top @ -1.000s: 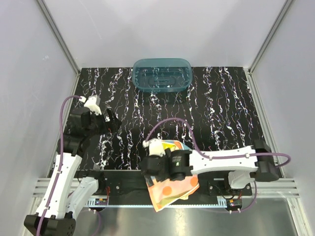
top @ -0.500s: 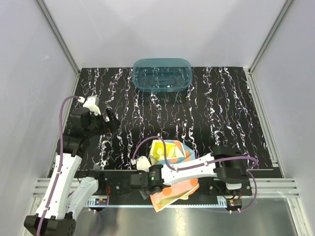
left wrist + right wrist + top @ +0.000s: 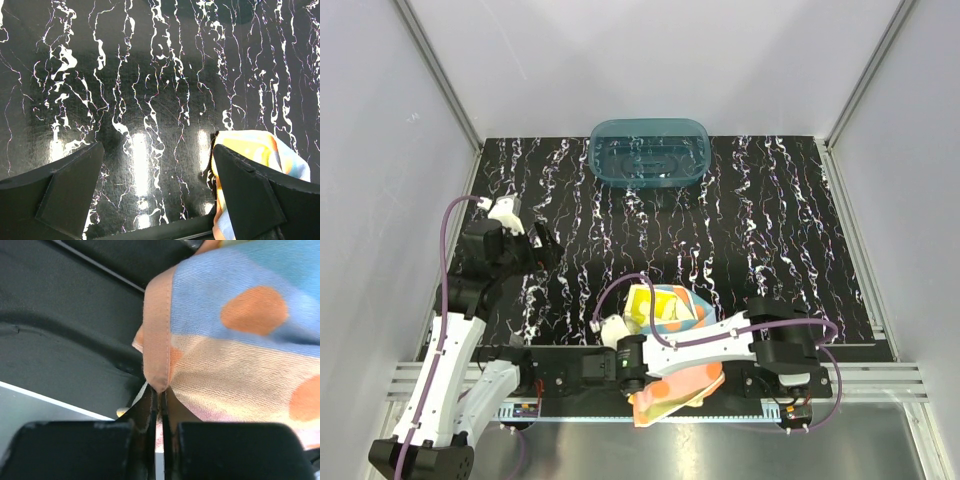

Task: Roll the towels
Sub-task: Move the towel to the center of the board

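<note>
One towel lies heaped at the near desk [image 3: 770, 220] edge; my right gripper [image 3: 160, 396] is clamped on the hem of the dotted towel [image 3: 225, 340], cloth running to its right, while my left gripper [image 3: 545, 243] hangs open, well apart.

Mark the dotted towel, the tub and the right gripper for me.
dotted towel [image 3: 235, 360], right wrist view, on its pale band.
tub [image 3: 650, 181], top view, on its near wall.
right gripper [image 3: 160, 396], right wrist view, between its fingertips.

Hid much of the dotted towel [image 3: 670, 400] at lower centre beneath the right arm [image 3: 720, 340]; cropped it in both wrist views.
</note>
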{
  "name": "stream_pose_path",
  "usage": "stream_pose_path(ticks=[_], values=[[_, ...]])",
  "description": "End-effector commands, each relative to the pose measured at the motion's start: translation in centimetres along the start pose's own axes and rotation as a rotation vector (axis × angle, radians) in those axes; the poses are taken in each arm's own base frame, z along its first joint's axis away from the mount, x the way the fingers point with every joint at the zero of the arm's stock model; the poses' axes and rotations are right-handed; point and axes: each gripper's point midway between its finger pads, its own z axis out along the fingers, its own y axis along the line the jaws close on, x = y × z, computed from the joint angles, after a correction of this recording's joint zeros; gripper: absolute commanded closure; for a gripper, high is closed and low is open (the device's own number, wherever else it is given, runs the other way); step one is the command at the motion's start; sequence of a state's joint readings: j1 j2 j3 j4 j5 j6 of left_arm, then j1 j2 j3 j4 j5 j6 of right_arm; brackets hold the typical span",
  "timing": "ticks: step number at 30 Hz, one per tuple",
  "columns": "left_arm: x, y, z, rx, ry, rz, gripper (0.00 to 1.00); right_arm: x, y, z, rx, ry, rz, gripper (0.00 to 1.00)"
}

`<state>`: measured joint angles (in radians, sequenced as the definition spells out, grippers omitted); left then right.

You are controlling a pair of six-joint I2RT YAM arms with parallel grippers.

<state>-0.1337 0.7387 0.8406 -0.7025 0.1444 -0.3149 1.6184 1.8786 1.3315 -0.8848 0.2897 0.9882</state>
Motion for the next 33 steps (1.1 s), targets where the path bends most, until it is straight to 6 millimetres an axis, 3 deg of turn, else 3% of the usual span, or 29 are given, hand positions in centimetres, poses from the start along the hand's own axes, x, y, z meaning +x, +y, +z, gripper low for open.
stream_pose_path(ticks=[1,8,9,12,16,19,20,22,23,25,27,29,31,33], values=[[-1.5,-0.4,-0.5,0.005,-0.057,0.0,0.01,-2.4,-0.8,-3.8,0.003,-0.107,0.053,1.0],[-1.4,-0.3,-0.5,0.003,-0.056,-0.001,0.01,-3.1,-0.9,-6.1,-0.076,-0.151,0.069,0.79],[-1.5,-0.3,-0.5,0.002,-0.058,-0.001,0.01,-3.2,-0.9,-6.1,-0.081,-0.151,0.071,0.8],[-1.5,-0.3,-0.5,-0.001,-0.059,-0.001,0.01,-3.5,-1.4,-6.3,-0.077,-0.178,0.104,1.0],[-1.5,-0.3,-0.5,0.001,-0.06,-0.001,0.01,-5.4,-4.1,-7.7,-0.04,-0.274,0.21,1.0],[-1.5,-0.3,-0.5,0.002,-0.058,-0.001,0.01,-7.8,-8.6,-10.5,0.019,-0.366,0.31,1.0],[-1.5,-0.3,-0.5,0.0,-0.057,-0.001,0.01,-9.5,-11.5,-12.4,0.04,-0.423,0.357,1.0],[-1.5,-0.4,-0.6,0.003,-0.061,-0.001,0.01,-11.7,-14.4,-15.2,0.038,-0.504,0.398,1.0],[-1.5,-0.3,-0.5,0.001,-0.06,-0.001,0.01,-13.0,-18.4,-17.5,0.079,-0.569,0.44,1.0],[-1.5,-0.4,-0.6,0.005,-0.061,-0.001,0.01,-14.3,-22.9,-20.5,0.119,-0.64,0.521,1.0],[-1.5,-0.4,-0.6,0.003,-0.062,-0.001,0.01,-13.9,-29.2,-23.6,0.233,-0.734,0.617,1.0],[-1.5,-0.3,-0.5,0.001,-0.06,-0.001,0.01,-12.6,-33.3,-26.1,0.338,-0.815,0.675,0.99],[-1.5,-0.4,-0.5,0.004,-0.06,-0.001,0.01,-11.3,-36.3,-27.5,0.442,-0.85,0.742,0.75],[-1.4,-0.4,-0.4,0.008,-0.057,-0.002,0.01,-8.4,-39.3,-28.8,0.584,-0.868,0.832,0.55]])
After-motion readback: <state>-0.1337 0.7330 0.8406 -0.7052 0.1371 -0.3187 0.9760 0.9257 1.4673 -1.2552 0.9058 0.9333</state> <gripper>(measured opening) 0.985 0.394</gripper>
